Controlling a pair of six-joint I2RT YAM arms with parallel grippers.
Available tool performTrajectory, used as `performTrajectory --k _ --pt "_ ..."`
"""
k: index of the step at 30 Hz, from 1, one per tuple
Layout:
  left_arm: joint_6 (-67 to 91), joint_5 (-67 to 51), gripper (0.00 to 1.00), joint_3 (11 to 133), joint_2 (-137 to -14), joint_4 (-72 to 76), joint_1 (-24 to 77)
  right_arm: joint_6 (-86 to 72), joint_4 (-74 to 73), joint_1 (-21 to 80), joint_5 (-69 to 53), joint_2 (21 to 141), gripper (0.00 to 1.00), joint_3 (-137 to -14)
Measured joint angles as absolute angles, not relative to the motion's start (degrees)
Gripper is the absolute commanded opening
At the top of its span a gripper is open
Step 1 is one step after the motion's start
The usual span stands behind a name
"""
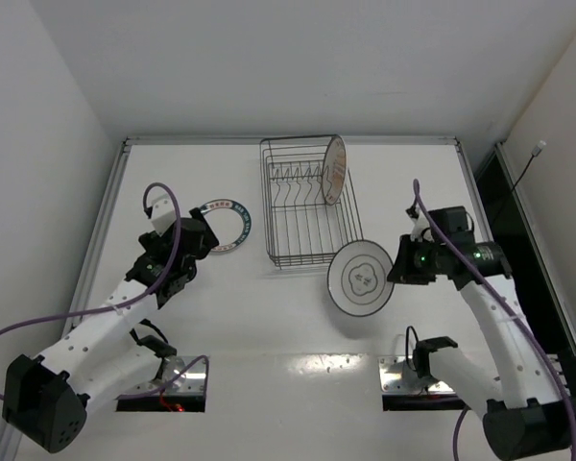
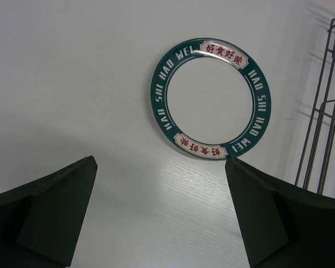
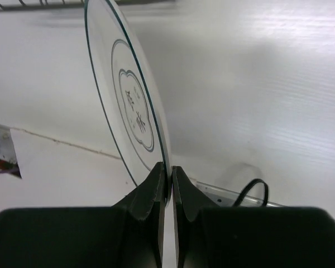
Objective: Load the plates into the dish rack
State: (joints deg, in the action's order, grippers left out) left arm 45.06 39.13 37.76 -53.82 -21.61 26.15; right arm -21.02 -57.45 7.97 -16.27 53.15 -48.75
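The right gripper [image 3: 167, 181] is clamped on the rim of the pale plate [image 1: 360, 279] — thin dark rings, a lobed centre mark — just beside the near right corner of the dish rack [image 1: 267, 202]. Another plate [image 1: 334, 170] stands upright in the rack. The teal-rimmed plate [image 2: 211, 99] lies flat left of the rack — the left gripper [image 2: 161, 162] is spread wide near it.

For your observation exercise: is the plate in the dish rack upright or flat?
Upright: the plate stands on edge in the dish rack, a narrow oval from above.
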Motion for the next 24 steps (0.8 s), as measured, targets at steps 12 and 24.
performTrajectory --k 12,24 --pt "45.3 39.8 1.00 37.8 -51.7 -21.6 26.2 -23.0 -66.6 8.9 -2.8 58.9 0.00 -83.3" --pt "45.5 40.1 1.00 37.8 -52.3 -21.6 26.2 -25.4 -59.2 24.6 20.7 94.0 0.00 -112.1"
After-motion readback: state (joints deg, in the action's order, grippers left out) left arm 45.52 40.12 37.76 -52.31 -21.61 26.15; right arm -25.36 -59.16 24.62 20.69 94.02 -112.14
